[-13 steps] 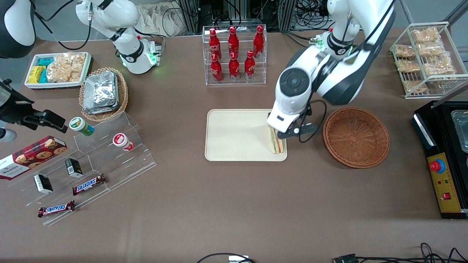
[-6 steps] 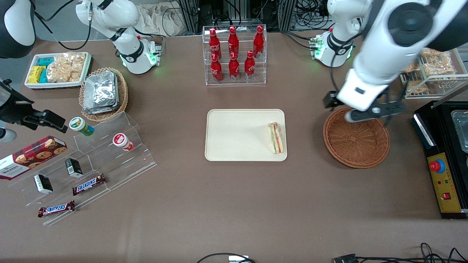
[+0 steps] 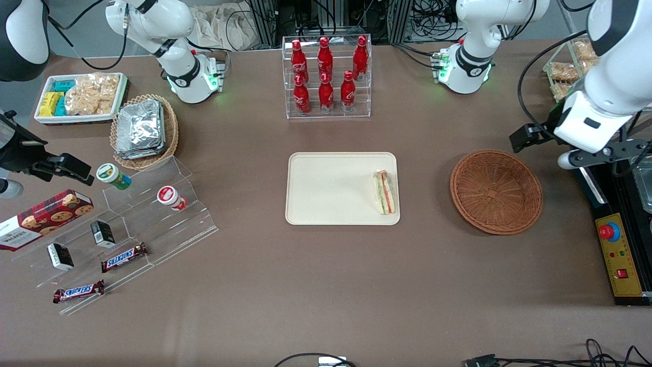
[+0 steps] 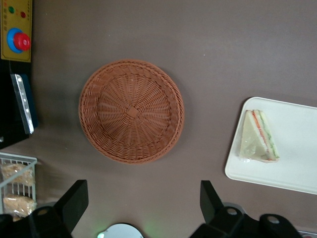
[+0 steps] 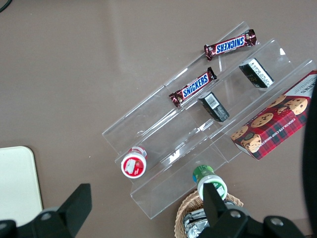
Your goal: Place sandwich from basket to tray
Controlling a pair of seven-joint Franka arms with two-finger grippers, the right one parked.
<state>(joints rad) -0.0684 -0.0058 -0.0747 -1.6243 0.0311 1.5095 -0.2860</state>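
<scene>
The sandwich (image 3: 384, 192) lies on its side on the cream tray (image 3: 331, 188), near the tray edge that faces the basket. Nothing touches it. The reddish-brown wicker basket (image 3: 468, 204) stands empty beside the tray, toward the working arm's end of the table. My left gripper (image 3: 580, 150) hangs high above the table, past the basket toward that same end, over the bare table near the arm's base. In the left wrist view the gripper (image 4: 142, 206) is open with nothing between its fingers (image 4: 74, 201), and the basket (image 4: 131, 111), tray (image 4: 297, 171) and sandwich (image 4: 257, 136) lie far below.
A clear rack of red bottles (image 3: 326, 76) stands farther from the front camera than the tray. A wire rack of snack bags (image 3: 593, 76) is near the working arm's base (image 3: 466, 71). A foil-packet basket (image 3: 142, 130) and a clear snack stand (image 3: 127, 224) lie toward the parked arm's end.
A few seconds ago my gripper was down at the sandwich on the tray. It has let go, risen and swung over the basket to the working arm's end of the table. The sandwich stays put.
</scene>
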